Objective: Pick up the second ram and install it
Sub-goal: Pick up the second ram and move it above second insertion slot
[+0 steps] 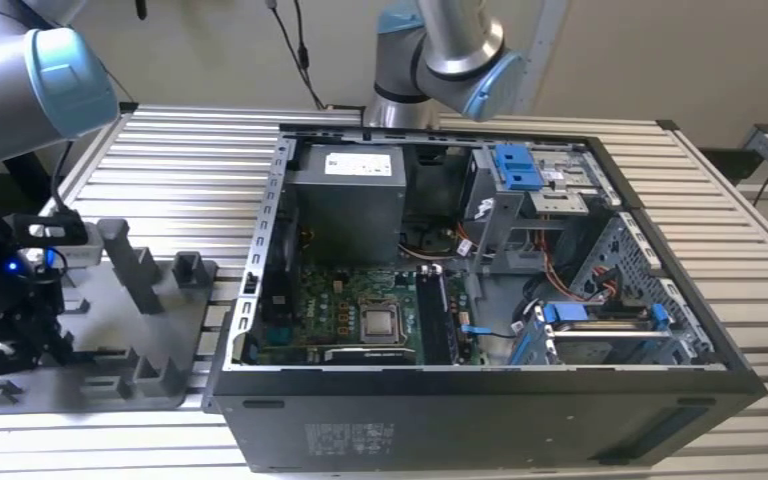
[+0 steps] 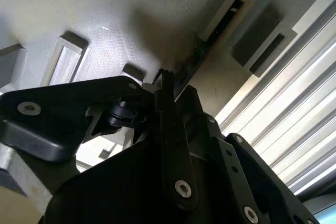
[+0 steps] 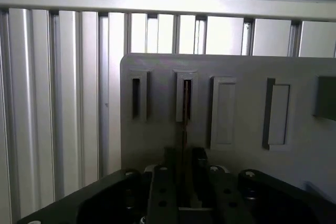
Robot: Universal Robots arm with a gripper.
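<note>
Pincer at the second ram, with the stick not yet out of its holder.

The pincer (image 3: 184, 153) hangs low over the grey holder tray (image 3: 152, 129), lined up with the second ram (image 3: 185, 106). The stick stands on edge right at the pincer's tip, its far end seated in a holder slot. The pincer is still a little apart, not yet clamped on the stick. As I judge it, the pick is only at its start, and lifting, carrying and seating are all left. The open computer case (image 1: 491, 375) and its motherboard (image 1: 344, 310) lie well apart from the pincer, across the slatted table (image 1: 184, 150).
</note>
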